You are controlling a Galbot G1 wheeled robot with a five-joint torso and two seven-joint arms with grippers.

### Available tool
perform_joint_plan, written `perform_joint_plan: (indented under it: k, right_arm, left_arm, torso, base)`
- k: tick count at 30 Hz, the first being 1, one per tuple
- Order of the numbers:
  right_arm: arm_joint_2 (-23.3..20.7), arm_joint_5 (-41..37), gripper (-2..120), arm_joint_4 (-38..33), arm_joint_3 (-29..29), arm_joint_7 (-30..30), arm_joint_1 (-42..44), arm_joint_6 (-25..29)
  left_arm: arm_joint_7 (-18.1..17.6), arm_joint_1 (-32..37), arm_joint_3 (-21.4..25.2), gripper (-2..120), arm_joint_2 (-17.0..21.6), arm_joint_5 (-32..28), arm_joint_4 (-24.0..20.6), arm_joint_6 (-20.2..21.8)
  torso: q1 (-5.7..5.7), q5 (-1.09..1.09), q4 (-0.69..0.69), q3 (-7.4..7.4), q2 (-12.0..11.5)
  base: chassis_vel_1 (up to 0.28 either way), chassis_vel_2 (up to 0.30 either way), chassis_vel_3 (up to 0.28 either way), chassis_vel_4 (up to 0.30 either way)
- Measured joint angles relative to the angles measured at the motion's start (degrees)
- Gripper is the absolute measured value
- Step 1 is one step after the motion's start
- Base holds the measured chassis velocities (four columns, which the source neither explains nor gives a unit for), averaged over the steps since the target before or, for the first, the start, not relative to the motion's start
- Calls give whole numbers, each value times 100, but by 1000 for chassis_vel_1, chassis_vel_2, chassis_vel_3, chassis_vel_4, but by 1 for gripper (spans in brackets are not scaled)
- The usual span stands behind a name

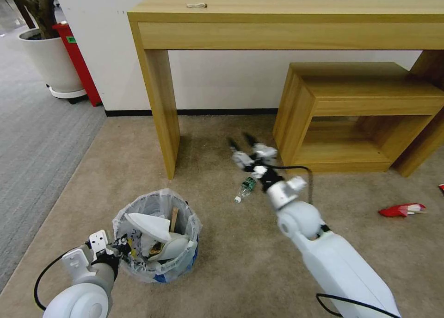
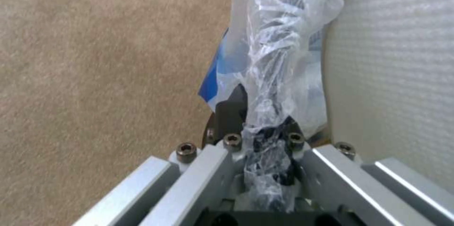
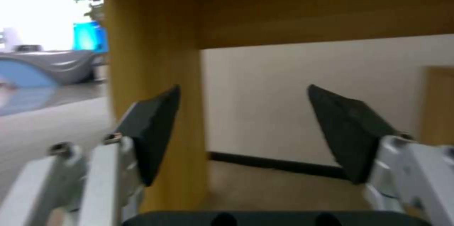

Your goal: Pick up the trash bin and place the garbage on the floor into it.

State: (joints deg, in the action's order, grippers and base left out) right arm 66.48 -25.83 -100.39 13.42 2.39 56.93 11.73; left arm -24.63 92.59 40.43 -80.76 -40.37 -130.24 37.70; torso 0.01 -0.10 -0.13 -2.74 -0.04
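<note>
The trash bin (image 1: 157, 237), round and lined with a crinkled clear bag, stands on the beige floor (image 1: 222, 262) at the lower left, holding white slippers and a wooden stick. My left gripper (image 1: 124, 248) is shut on the bin's rim and bag; the left wrist view shows the trash bin's bag (image 2: 279, 62) pinched between the fingers (image 2: 229, 123). A green-label bottle (image 1: 245, 189) lies on the carpet just under my right arm. My right gripper (image 1: 243, 143) hangs open above and beyond it, its dark fingertips (image 3: 156, 130) spread wide. A red-white wrapper lies far right.
A tall wooden console table (image 1: 286, 17) stands against the wall, its left leg (image 1: 162, 109) close to the right gripper. A low wooden shelf unit (image 1: 356, 114) sits under it at right. A grey ribbed carpet strip, white planter (image 1: 53, 63) and red box are at far left.
</note>
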Motion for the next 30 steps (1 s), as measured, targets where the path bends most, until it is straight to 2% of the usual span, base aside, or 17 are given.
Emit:
perform_joint_plan:
  k: [3, 5, 8, 16, 24, 30]
  right_arm:
    - [95, 158, 87, -63, 375, 35, 227, 77]
    - [203, 380, 97, -122, 728, -4, 533, 89]
    - [269, 414, 99, -123, 817, -119, 735, 61]
    - [517, 248, 100, -176, 884, -231, 1138, -126]
    - [672, 55, 100, -57, 661, -403, 1052, -330]
    - [687, 42, 100, -39, 630, -452, 1073, -249]
  left_arm:
    - [-3, 22, -18, 1, -8, 2, -69, -21]
    - [8, 89, -34, 1, -9, 13, -165, -44]
    - [28, 147, -59, 1, -12, 17, -233, -55]
    - [44, 244, -95, 1, -57, 22, -384, -61]
    - [47, 341, -50, 1, -80, 55, -497, -61]
    - [47, 334, 9, 1, -76, 58, -513, -71]
  torso:
    - [0, -1, -1, 0, 0]
    - [0, -2, 0, 0, 0]
    - [0, -1, 0, 0, 0]
    - [0, -2, 0, 0, 0]
    - [0, -2, 1, 0, 0]
    - [0, -2, 1, 0, 0]
  base:
    - [0, 0, 0, 0]
    - [0, 0, 0, 0]
    - [0, 0, 0, 0]
    - [0, 0, 0, 0]
    - [0, 0, 0, 0]
    - [0, 0, 0, 0]
